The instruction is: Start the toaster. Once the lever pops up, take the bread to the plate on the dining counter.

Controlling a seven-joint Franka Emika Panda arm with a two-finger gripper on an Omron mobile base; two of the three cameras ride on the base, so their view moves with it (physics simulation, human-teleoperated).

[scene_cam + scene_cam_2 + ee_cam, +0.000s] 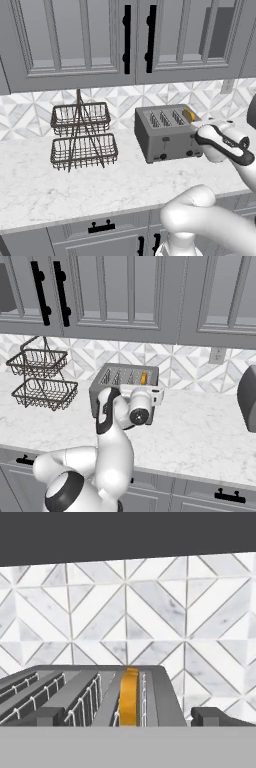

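The dark grey toaster (167, 134) (116, 382) stands on the marble worktop against the tiled wall. The bread (188, 115) (144, 378) (130, 698), a golden-orange slice, sits upright in the slot at the toaster's right end. My gripper (127, 717) is open, level with the toaster's top at that end, and the slice lies straight ahead between the two fingertips (46, 716). Nothing is held. In the right base view my white hand (142, 403) covers the toaster's near right corner. The plate and the dining counter are out of view.
A two-tier wire basket rack (82, 135) (42, 381) stands left of the toaster. A dark appliance (247, 398) sits at the right. Grey wall cabinets (125, 40) hang above. Bare worktop (75, 185) lies in front of the rack.
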